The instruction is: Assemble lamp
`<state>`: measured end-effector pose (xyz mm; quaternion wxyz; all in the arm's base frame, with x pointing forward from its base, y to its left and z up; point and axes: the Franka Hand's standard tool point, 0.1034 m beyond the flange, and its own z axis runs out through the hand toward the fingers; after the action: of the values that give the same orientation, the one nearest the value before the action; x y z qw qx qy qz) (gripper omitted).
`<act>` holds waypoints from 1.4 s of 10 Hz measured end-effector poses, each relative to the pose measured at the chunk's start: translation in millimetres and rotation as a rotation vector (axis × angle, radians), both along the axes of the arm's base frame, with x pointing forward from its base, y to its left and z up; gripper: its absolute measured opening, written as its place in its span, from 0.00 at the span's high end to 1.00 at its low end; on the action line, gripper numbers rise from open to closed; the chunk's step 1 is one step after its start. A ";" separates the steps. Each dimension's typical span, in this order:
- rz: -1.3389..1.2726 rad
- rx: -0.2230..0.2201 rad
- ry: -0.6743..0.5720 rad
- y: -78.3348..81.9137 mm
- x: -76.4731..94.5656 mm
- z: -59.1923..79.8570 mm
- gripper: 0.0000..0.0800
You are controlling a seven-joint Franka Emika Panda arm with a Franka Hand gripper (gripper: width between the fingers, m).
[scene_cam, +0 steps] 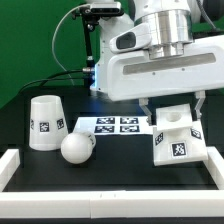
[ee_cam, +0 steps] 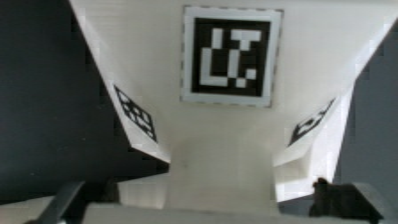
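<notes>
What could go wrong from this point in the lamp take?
1. The end effector sits right over the base; its fingers are closed on it, but the base might slip or twist.
2. The bulb is round and lies loose beside the shade, so a nudge might roll it.

Green backdrop curtain [scene_cam: 40,35] fills upper left of the exterior view. Black tabletop [scene_cam: 100,165] below — bordered by a white raised rim [scene_cam: 110,198] along the bottom edge. Even, bright lighting.

White base [scene_cam: 176,137] with black-and-white square tags.
</notes>
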<state>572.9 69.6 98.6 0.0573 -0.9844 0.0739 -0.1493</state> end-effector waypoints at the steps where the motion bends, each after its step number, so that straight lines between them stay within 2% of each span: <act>1: 0.084 -0.043 -0.030 -5.2 3.8 -1.8 0.34; 2: 0.155 -0.074 -0.042 -12.6 12.6 -2.6 0.34; 3: 0.219 -0.100 -0.066 -18.2 29.6 0.7 0.34; 4: 0.227 -0.113 -0.108 -17.3 40.4 3.2 0.34; 8: 0.226 -0.113 -0.098 -17.3 35.7 -2.2 0.34; 9: 0.219 -0.125 -0.133 -13.9 39.7 -8.4 0.34; 10: 0.207 -0.119 -0.135 -6.5 42.8 -15.7 0.34; 11: 0.159 -0.094 -0.124 -4.9 47.4 -16.6 0.34; 12: 0.136 -0.081 -0.123 0.9 47.8 -19.1 0.34; 14: 0.133 -0.075 -0.107 13.5 42.1 -35.5 0.34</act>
<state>615.0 83.1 63.1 0.0342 -0.9792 -0.0003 -0.2000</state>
